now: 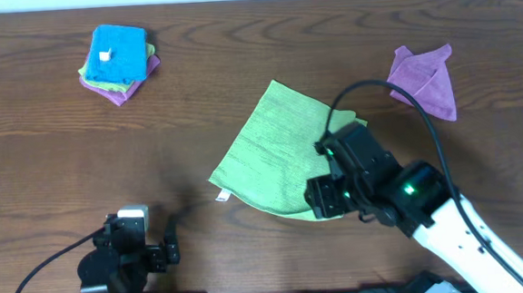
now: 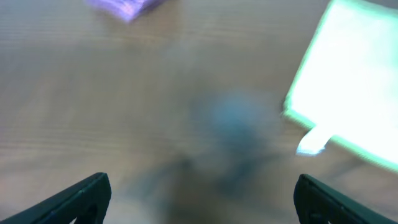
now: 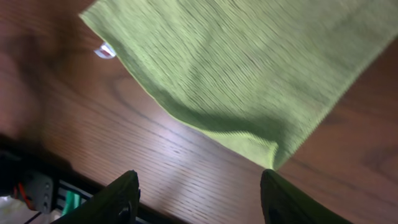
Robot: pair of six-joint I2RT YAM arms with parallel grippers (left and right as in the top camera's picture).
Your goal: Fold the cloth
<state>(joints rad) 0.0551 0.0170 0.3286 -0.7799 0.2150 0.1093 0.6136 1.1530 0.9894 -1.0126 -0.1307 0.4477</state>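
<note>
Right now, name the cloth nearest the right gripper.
The lime-green cloth, its corner beside the right gripper; the purple cloth and blue-topped stack lie far off.

Lime-green cloth (image 3: 249, 68) of ribbed matt fabric, table (image 3: 155, 155) of brown wood grain, slight sheen

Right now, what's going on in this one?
The right gripper hangs open over the near edge of the lime-green cloth, which lies mostly flat on the wooden table, its white tag at the left corner. Nothing is gripped. The left gripper, also open, sits near the table's front edge, clear of that cloth. A purple cloth and a bright blue folded cloth lie at the far side.
</note>
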